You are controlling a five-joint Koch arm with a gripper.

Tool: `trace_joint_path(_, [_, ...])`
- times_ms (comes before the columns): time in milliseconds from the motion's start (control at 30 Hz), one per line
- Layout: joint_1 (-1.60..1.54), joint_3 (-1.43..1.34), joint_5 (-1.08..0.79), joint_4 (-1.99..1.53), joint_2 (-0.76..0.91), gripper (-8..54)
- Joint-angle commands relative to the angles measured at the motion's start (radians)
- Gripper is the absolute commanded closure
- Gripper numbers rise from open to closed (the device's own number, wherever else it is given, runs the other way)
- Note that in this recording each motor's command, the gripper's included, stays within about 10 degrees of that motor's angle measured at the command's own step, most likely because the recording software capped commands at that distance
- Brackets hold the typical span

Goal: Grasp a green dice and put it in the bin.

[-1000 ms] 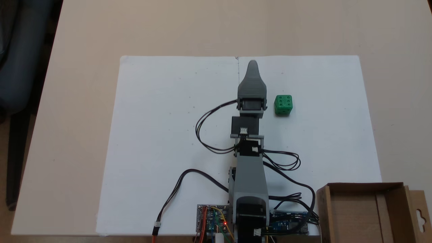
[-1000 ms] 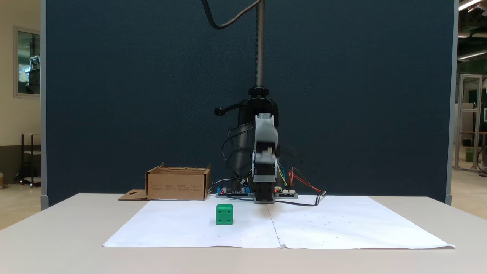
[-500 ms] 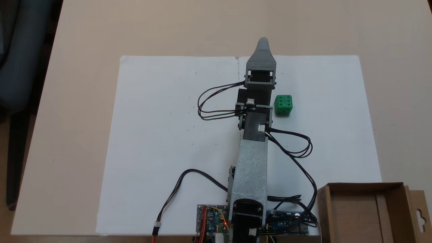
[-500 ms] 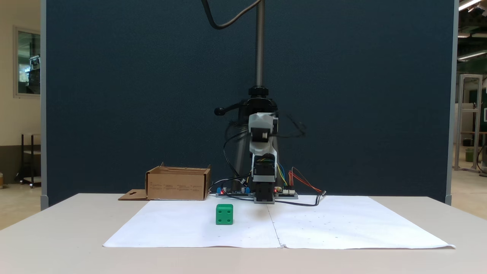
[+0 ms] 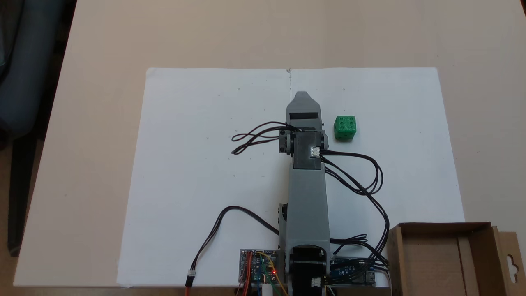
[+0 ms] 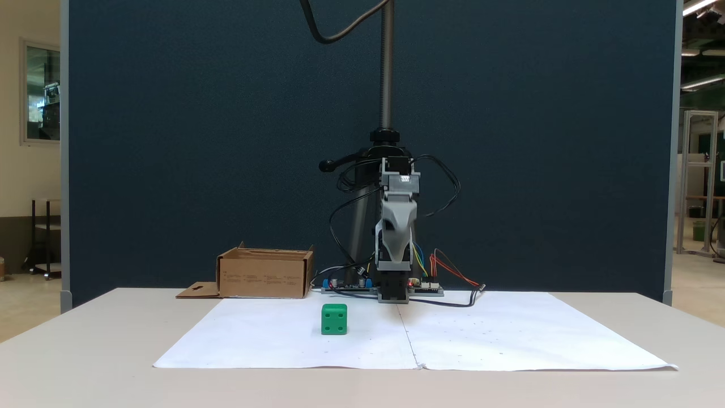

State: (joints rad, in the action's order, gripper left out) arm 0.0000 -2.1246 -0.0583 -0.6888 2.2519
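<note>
The pincer has drawn back from the upper frame edge toward centre; whether it is parted cannot be told. The green dice remains unmoved right of it, and the bin stays at lower right.

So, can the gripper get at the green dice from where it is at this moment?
Probably yes. The green dice sits alone on the white paper, with nothing between it and the gripper, which hangs above the paper, beside the dice.
</note>
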Motion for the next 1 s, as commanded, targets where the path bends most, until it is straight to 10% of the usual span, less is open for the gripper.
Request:
trace_joint_path(0, [-0.015,0.046,-0.031,-0.162,0.015,-4.7])
trace_joint_path(967, [0.281,0.565,-0.321,-0.488,-0.506,-4.8])
